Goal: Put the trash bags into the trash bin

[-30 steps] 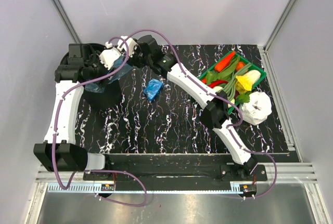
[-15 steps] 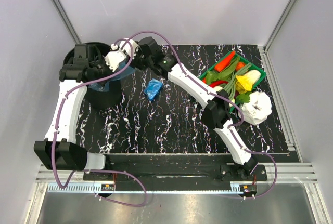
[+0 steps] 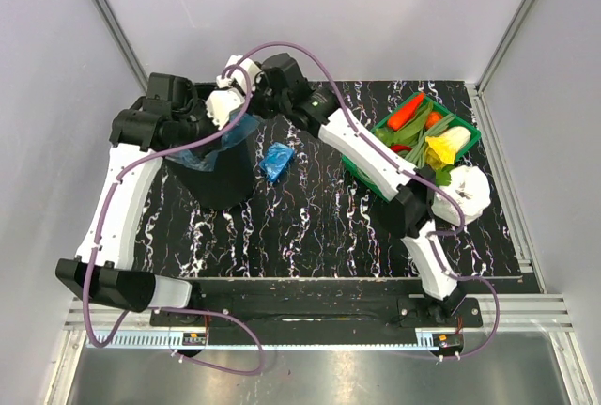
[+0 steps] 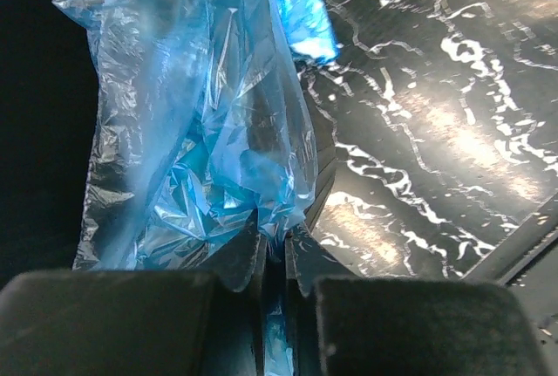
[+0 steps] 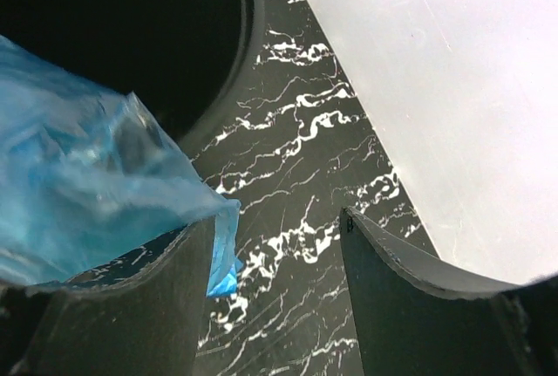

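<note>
Top, left-wrist and right-wrist views of bagging in progress. Within the last second the left fingers (image 4: 303,264) have gone from spread wide to pressed together, and they now pinch a fold of the blue bag sheet (image 4: 200,132) at the rim of the trash bin (image 3: 221,184). The bin itself has shifted rightward across the surface (image 3: 310,226). The right fingers (image 5: 401,297) are spread, with film lying against one of them but not clamped. The sheet drapes over the rim, partly inside and partly outside. The wadded blue bag (image 3: 276,162) lies on the surface just beside the bin. Judged from this, the left arm has taken hold of the sheet to tuck it in, and neither bag is fully binned.
</note>
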